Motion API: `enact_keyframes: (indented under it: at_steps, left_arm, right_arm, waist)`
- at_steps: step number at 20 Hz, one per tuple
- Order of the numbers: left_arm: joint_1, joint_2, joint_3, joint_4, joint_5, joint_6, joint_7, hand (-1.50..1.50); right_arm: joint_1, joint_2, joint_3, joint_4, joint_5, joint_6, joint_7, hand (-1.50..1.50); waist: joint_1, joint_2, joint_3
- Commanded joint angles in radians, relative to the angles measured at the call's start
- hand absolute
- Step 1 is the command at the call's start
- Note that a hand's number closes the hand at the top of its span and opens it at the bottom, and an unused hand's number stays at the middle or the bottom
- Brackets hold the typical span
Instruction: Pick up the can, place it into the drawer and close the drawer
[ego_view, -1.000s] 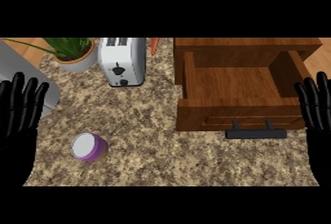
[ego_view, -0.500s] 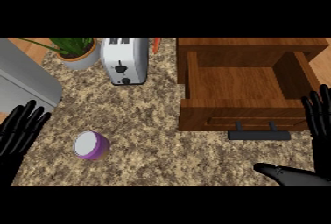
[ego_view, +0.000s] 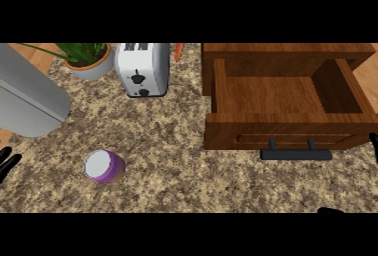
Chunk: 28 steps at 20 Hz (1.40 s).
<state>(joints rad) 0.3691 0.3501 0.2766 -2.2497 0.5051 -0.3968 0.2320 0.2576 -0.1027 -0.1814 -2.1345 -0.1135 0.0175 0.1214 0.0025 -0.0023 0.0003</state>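
The can (ego_view: 103, 166), purple with a white top, stands upright on the speckled counter at the lower left. The wooden drawer (ego_view: 280, 131) is pulled open at the right; its inside looks empty and its black handle (ego_view: 295, 154) faces me. Only the straight fingertips of my left hand (ego_view: 7, 160) show at the left edge, well left of the can and apart from it. Of my right hand (ego_view: 328, 210), just a dark sliver shows at the lower edge below the handle, with another sliver at the right edge. Neither hand touches anything.
A white toaster (ego_view: 142, 69) stands at the back centre, with a potted plant (ego_view: 90, 64) to its left and an orange item (ego_view: 178, 51) to its right. A large grey rounded body (ego_view: 26, 100) fills the left side. Bare counter lies between can and drawer.
Both hands have sunk down and outward, now nearly out of view. The can, the drawer and the other things look about the same as before.
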Motion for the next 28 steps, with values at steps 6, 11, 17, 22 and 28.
enact_keyframes:
  at_steps: [6,11,17,22,28]
  left_arm:
    - [-0.086,0.025,0.117,0.058,0.142,0.002,0.136,-1.5]
    - [0.004,0.012,0.189,0.049,0.299,-0.014,0.19,-1.5]
    - [-0.108,-0.006,0.107,0.085,0.309,0.062,0.294,-1.5]
    - [-0.038,-0.13,0.037,0.105,0.211,-0.006,0.235,-1.5]
    - [-0.217,-0.139,-0.017,0.145,0.117,0.138,0.305,-1.5]
  right_arm:
    - [0.082,-0.025,-0.113,-0.035,-0.114,0.111,-0.009,-1.5]
    - [0.083,-0.07,-0.202,-0.017,-0.191,0.153,0.003,-1.5]
    - [0.098,-0.015,-0.192,0.012,-0.159,0.186,-0.071,-1.5]
    - [0.223,-0.013,-0.268,-0.015,-0.25,0.301,-0.111,-1.5]
    - [0.137,-0.056,-0.334,-0.005,-0.29,0.303,-0.024,-1.5]
  waist:
    - [-0.007,0.001,0.0]
    - [-0.002,0.0,0.0]
    - [-0.007,0.002,0.0]
    - [-0.011,0.0,0.0]
    - [-0.009,0.002,0.0]
